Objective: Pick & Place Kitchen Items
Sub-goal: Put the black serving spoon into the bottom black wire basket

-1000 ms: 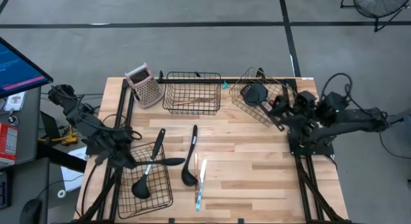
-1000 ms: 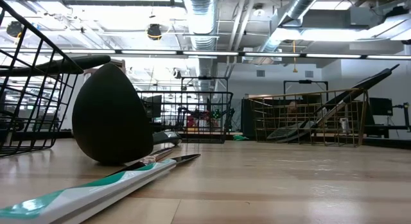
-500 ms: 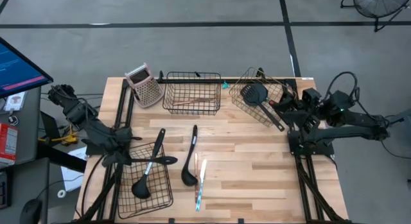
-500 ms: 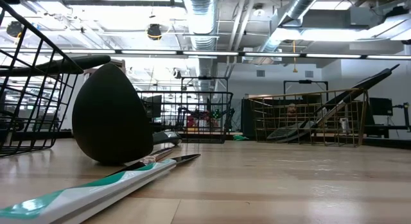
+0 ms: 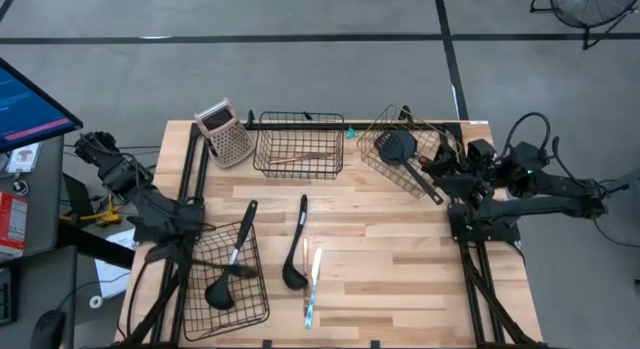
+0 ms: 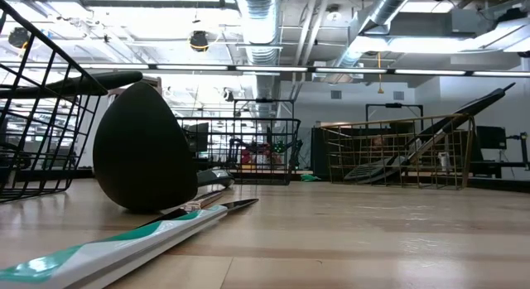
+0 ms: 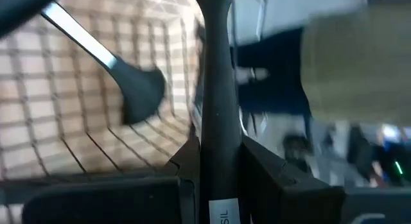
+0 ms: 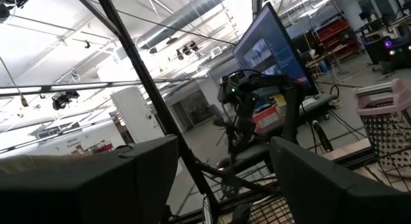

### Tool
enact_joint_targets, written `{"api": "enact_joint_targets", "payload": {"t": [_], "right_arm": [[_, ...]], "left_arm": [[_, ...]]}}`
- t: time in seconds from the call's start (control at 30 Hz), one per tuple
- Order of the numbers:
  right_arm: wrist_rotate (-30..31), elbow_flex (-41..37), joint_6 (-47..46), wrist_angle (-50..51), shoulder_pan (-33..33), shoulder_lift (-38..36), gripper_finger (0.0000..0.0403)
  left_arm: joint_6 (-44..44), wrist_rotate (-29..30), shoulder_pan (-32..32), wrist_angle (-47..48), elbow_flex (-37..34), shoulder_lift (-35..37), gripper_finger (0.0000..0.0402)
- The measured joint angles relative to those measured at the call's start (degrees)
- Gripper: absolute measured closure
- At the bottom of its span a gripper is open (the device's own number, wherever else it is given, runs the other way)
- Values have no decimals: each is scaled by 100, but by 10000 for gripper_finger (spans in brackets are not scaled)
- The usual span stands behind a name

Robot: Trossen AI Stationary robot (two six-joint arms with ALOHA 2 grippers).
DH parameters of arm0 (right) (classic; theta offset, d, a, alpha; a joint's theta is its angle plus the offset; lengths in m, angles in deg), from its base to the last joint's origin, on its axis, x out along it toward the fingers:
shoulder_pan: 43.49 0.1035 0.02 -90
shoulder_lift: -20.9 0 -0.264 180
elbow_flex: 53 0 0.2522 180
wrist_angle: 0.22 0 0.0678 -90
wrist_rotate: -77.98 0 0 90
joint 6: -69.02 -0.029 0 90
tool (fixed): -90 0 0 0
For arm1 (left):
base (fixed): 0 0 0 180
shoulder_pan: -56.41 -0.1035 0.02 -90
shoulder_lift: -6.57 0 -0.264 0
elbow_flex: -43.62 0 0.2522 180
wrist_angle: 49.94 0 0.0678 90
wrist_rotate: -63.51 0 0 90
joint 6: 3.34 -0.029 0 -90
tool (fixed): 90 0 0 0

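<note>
The left end effector (image 5: 188, 257) sits at the desk's (image 5: 400, 249) nine o'clock edge, its fingers (image 7: 270, 179) clamped on a black utensil handle (image 7: 218, 121) that reaches into the near-left wire basket (image 5: 225, 309), where a black ladle (image 5: 225, 279) already lies. At six o'clock a second black ladle (image 5: 295, 254) and a teal-and-white utensil (image 5: 311, 289) lie on the bare wood. The right end effector (image 5: 440, 169) hovers at two o'clock with its fingers (image 8: 321, 179) spread wide, beside the tilted basket (image 5: 385, 154) holding a black spatula (image 5: 405, 159). A wooden-handled utensil (image 5: 300, 157) rests in the twelve o'clock basket (image 5: 265, 154).
</note>
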Motion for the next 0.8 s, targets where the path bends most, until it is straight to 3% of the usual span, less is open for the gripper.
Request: {"api": "enact_joint_targets", "payload": {"t": [0.17,0.4,0.8], "right_arm": [[11,0,16,20,0,0,159],[26,0,56,184,0,0,159],[26,0,57,178,2,0,159]], "left_arm": [[-172,-761,0,45,0,-93,340],[-303,-849,0,602,2,-549,340],[-311,-1401,2,585,2,-1321,333]]}}
